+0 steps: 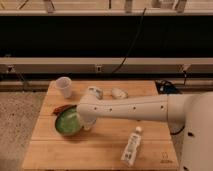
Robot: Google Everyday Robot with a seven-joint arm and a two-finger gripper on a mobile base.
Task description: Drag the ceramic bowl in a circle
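The ceramic bowl (66, 123), green inside with a darker rim, sits on the left part of the wooden table (100, 150). My white arm reaches across from the right. My gripper (87, 124) points down at the bowl's right rim, and the wrist hides that edge of the bowl. I cannot tell whether it touches the rim.
A translucent white cup (63, 86) stands at the table's back left. A small white object (119, 93) lies at the back. A white bottle (131, 146) lies at the front right. A reddish-brown item (61, 108) lies just behind the bowl.
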